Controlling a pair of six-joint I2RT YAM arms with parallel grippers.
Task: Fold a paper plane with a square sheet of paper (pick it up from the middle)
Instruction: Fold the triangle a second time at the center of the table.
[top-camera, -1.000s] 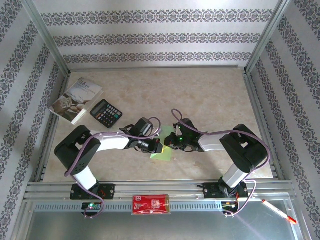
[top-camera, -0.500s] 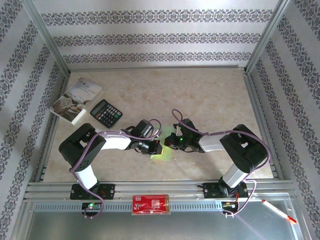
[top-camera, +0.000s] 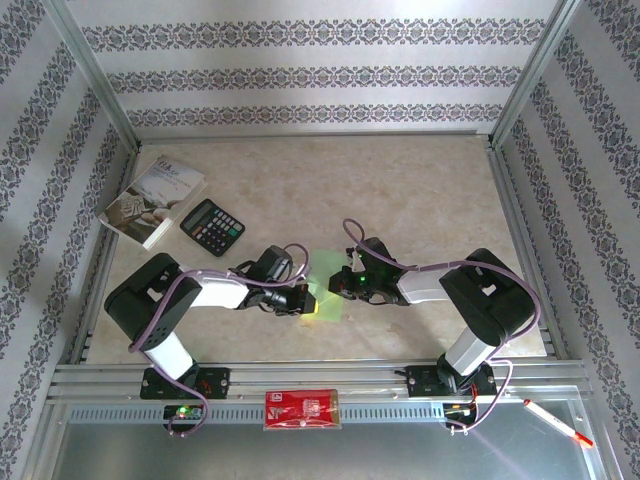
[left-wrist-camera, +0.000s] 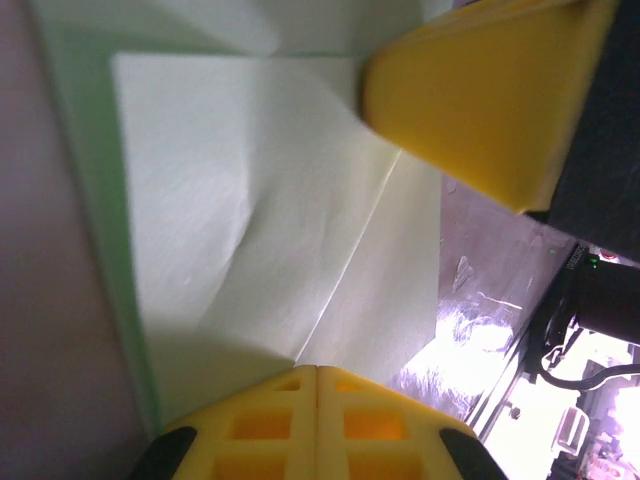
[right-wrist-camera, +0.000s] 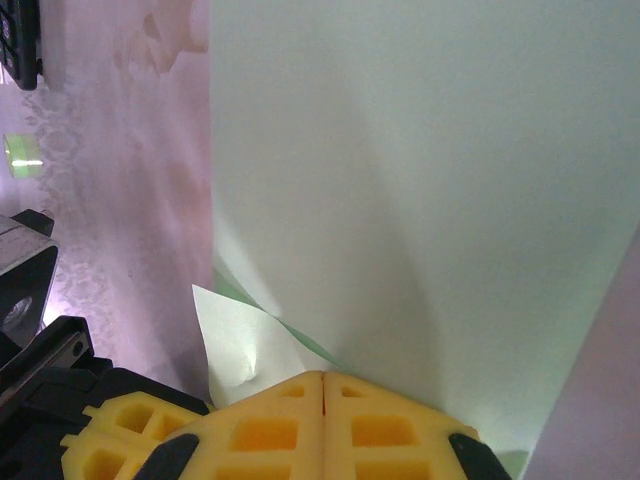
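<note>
Top external view first: well away to the left of my left claw (top-camera: 297, 299), and farther out on the table (top-camera: 420, 190), lie a printed booklet (top-camera: 153, 199) and a black calculator (top-camera: 212, 226). They have no part in this work.

My left claw is low over the table, with its two fingers closed fully together. In the left wrist view the tips rest at the near edge of the square sheet of paper (left-wrist-camera: 260, 200). The sheet lies flat directly in front of them, already doubled, with one sharp crease running away from the tips on a slant. I cannot tell if a layer is caught between these fingers. I judge that the claw is there to press the sheet down, so that it does not slide.

The sheet lies between both claws and is touched from each side. My right claw (top-camera: 337, 284) faces the left one, very near, and is also closed completely. In the right wrist view the broad pale sheet lies flat on the table before the fingertips, with only a small fold at the left by the tips. So I believe this claw stays still and holds the sheet down against the table. One yellow finger (left-wrist-camera: 470, 100) of it shows in the left wrist view, at the far right side of the sheet.

The sheet has no pointed form yet, so I think the folding is at an early step.
</note>
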